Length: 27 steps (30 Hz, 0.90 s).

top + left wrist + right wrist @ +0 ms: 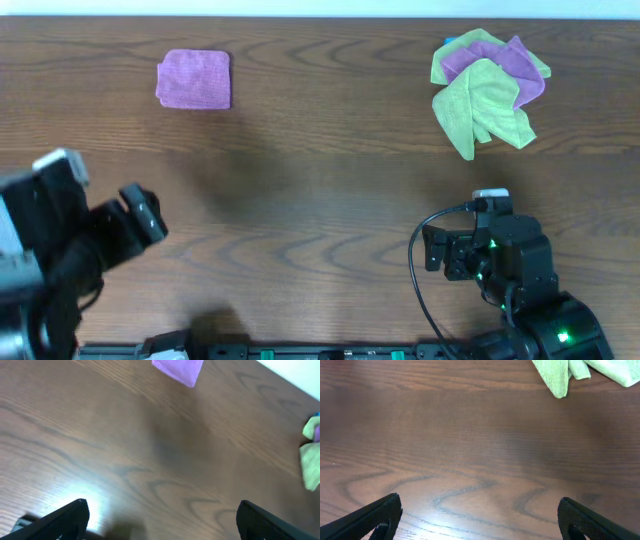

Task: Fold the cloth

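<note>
Brown wood fills the view from above, and on the table there is a purple cloth folded into a neat square near the top left, while a messy pile of green and purple cloths sits near the top right. The left gripper is low on the left side and the right gripper is low on the right side, and both are well apart from any cloth. In the left wrist view, the two dark fingers are spread wide with nothing between them, so this pincer is open and empty; the folded cloth is far up at the top, and a bit of the pile peeks in at the right edge. In the right wrist view, the fingers are also wide apart and hold nothing, and a green corner of the pile hangs down at the top. I think the pile is the tricky part. The cloths lie on top of each other, so a grab could pinch two at once or drag the whole heap. A pincer could also grab only a thin edge and let it slip out.
</note>
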Available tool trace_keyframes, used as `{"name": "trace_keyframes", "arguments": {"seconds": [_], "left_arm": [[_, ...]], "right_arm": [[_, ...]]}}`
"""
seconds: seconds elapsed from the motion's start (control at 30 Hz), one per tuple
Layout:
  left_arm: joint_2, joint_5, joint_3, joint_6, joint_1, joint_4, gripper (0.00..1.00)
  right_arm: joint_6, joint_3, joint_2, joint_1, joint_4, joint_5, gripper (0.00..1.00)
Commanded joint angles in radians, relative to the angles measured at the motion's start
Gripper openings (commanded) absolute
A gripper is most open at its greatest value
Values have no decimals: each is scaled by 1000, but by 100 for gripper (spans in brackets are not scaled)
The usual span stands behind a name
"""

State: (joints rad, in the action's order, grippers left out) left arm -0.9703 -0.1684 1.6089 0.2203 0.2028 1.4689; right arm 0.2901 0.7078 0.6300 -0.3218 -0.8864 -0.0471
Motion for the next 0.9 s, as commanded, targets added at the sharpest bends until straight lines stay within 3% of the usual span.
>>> {"name": "trace_keyframes", "arguments": {"seconds": [0.0,0.23,0.4,0.7,0.87], "left_arm": [[76,40,-121,-45,-7,-43,95],[435,48,-611,-46,-92,-419,95],[658,97,-868,-64,-141,-586,95],[915,180,-1109,-122,-175,-603,95],[966,200,-1178,-146,-180,-604,95]], "right_arm": [[17,-4,-3,8,-1,-1,99],[16,-4,-3,8,-1,-1,99],[17,-4,-3,8,-1,-1,99],[17,-4,-3,8,-1,-1,99],[17,-4,-3,8,-1,-1,99]]}}
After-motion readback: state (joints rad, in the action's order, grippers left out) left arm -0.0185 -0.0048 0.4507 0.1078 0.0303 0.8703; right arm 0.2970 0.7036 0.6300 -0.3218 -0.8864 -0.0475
